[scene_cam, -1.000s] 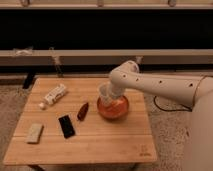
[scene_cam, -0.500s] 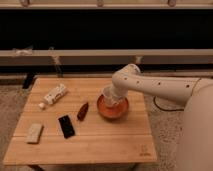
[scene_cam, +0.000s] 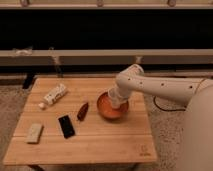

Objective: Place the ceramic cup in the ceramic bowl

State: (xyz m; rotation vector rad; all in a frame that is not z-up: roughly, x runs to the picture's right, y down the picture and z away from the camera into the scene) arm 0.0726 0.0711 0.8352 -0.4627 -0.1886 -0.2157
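The orange-red ceramic bowl (scene_cam: 107,112) sits on the wooden table (scene_cam: 100,145), right of centre. My gripper (scene_cam: 115,99) reaches in from the right on the white arm and hangs low over the bowl's right half. A white shape at its tip, the ceramic cup (scene_cam: 114,103), lies within the bowl's rim. It merges with the white gripper, so I cannot tell whether it rests on the bowl's floor.
A small dark-red oblong object (scene_cam: 82,110) lies just left of the bowl. A white carton (scene_cam: 55,93) lies at the back left. A black flat object (scene_cam: 66,126) and a pale rectangular pad (scene_cam: 34,132) lie at the front left. A dark wall with a ledge runs behind the table.
The gripper with the white cup has come down from above the bowl's left rim to inside the bowl. The other objects have not moved.
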